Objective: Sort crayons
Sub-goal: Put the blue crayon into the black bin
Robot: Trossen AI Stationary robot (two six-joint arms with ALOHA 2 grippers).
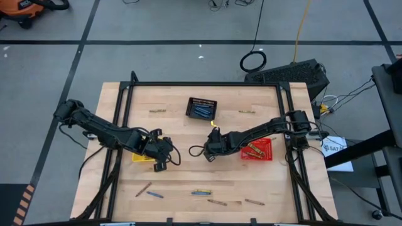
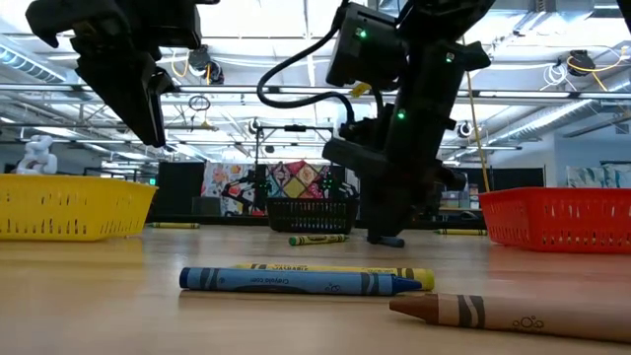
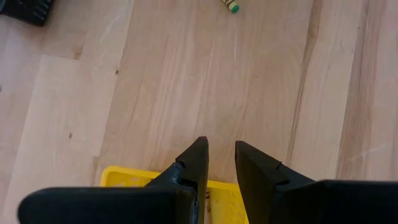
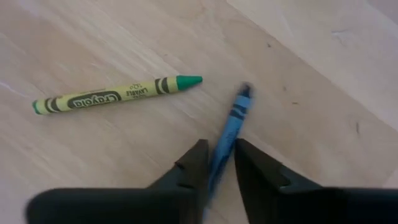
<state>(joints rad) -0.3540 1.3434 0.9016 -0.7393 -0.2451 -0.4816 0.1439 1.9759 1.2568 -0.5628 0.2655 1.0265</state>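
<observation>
Blue crayon (image 4: 231,127) btwn right claw (image 4: 217,154) tips, not yet pinched; left claw (image 3: 221,155) narrow, empty, over yellow basket (image 3: 124,178); black basket (image 1: 201,108) w/ blue crayons.

Blue crayon (image 4: 231,134) tilted between gripper (image 4: 217,154) fingers.

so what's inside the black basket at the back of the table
The high view shows several blue crayons lying in the black basket. The low view shows only its mesh wall, hiding what's inside. Nothing shows whether anything lies under those crayons.
</observation>
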